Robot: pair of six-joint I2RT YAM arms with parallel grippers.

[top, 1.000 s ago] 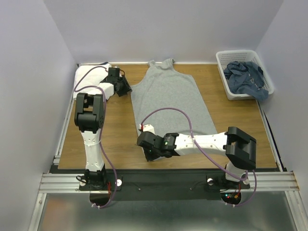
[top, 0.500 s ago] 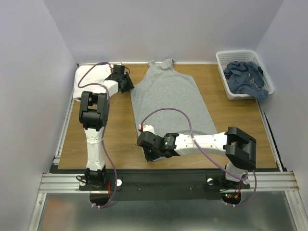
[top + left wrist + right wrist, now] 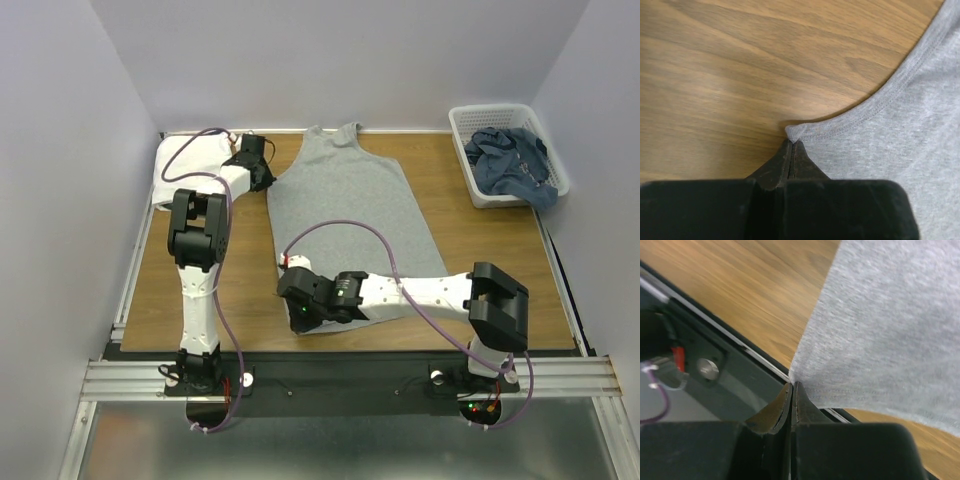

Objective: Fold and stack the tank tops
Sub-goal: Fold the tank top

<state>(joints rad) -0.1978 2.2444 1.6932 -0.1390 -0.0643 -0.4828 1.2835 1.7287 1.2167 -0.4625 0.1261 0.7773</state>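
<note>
Tank top (image 3: 350, 205) in L/R grippers (image 3: 791, 147) (image 3: 791, 388)

Seen from above, the right arm (image 3: 420, 293) covers only part of the near hem of the grey tank top (image 3: 345, 200). The left arm (image 3: 232, 178) hides part of the white folded cloth (image 3: 180, 160) at far left. Both wrist views cut the grey top off at their right edges. The blue garment (image 3: 512, 160) in the basket (image 3: 462, 120) is too crumpled to make out its shape.

The grey tank top (image 3: 350, 215) lies spread flat, straps pointing away.
</note>
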